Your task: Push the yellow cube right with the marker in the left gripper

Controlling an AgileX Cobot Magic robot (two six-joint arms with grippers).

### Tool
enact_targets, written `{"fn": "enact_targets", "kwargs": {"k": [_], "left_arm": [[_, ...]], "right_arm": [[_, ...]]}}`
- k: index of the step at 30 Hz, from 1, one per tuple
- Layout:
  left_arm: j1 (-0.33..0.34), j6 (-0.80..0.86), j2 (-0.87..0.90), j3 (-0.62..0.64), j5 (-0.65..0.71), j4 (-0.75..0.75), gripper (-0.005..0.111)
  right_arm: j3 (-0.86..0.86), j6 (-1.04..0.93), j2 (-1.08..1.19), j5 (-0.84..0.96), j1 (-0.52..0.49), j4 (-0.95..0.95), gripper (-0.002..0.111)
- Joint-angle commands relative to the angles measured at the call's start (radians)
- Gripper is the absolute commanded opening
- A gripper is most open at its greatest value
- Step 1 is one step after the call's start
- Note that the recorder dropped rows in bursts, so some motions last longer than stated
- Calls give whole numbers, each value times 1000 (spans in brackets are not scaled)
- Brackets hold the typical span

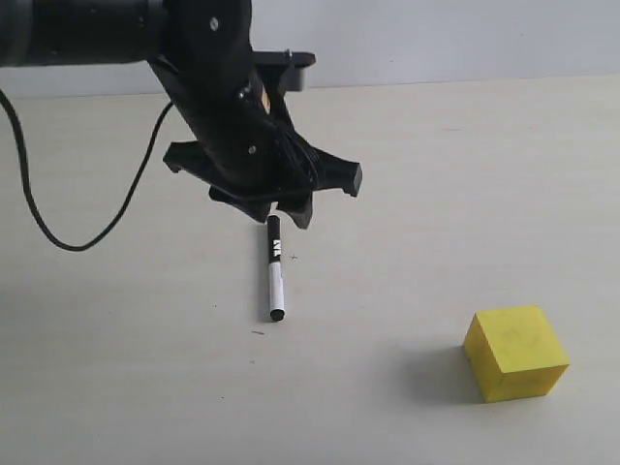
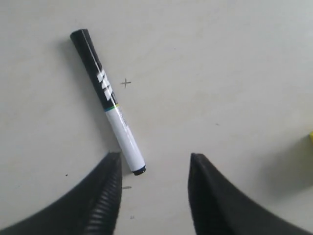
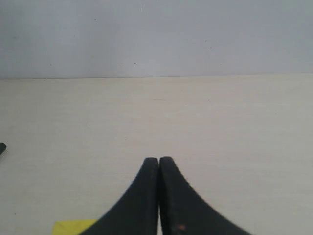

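Note:
The marker (image 1: pixel 275 271) lies flat on the table, black cap half pointing away, white barrel and small black end nearer. My left gripper (image 1: pixel 283 206) hangs well above the table, open and holding nothing. In the left wrist view the marker (image 2: pixel 110 100) lies beyond the open left gripper (image 2: pixel 154 159), its black end close to one fingertip (image 2: pixel 111 161). The yellow cube (image 1: pixel 515 353) sits at the front right, well apart from the marker; only slivers of it show in the left and right wrist views. My right gripper (image 3: pixel 159 159) is shut on nothing.
A black cable (image 1: pixel 39 223) loops from the left arm over the beige table (image 1: pixel 465 194). A small pencilled cross (image 2: pixel 126 83) marks the surface beside the marker. A pale wall (image 3: pixel 156 34) rises behind the table's far edge.

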Motion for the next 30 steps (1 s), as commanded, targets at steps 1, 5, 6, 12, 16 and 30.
{"fn": "enact_targets", "kwargs": {"k": [1, 5, 6, 12, 16, 30], "left_arm": [[-3, 67, -114, 44, -24, 2, 17], [-3, 96, -254, 163, -132, 2, 0], [-3, 96, -295, 206, -182, 2, 0], [-3, 96, -583, 523, -588, 2, 0], [-3, 100, -818, 720, -788, 2, 0], [0, 96, -1250, 872, -673, 2, 0]], "right_arm": [[4, -9, -4, -6, -5, 0, 0], [4, -9, -4, -6, -5, 0, 0], [4, -9, -4, -6, -5, 0, 0], [4, -9, -4, -6, -5, 0, 0], [4, -9, -4, -6, -5, 0, 0], [4, -9, -4, -6, -5, 0, 0]]}}
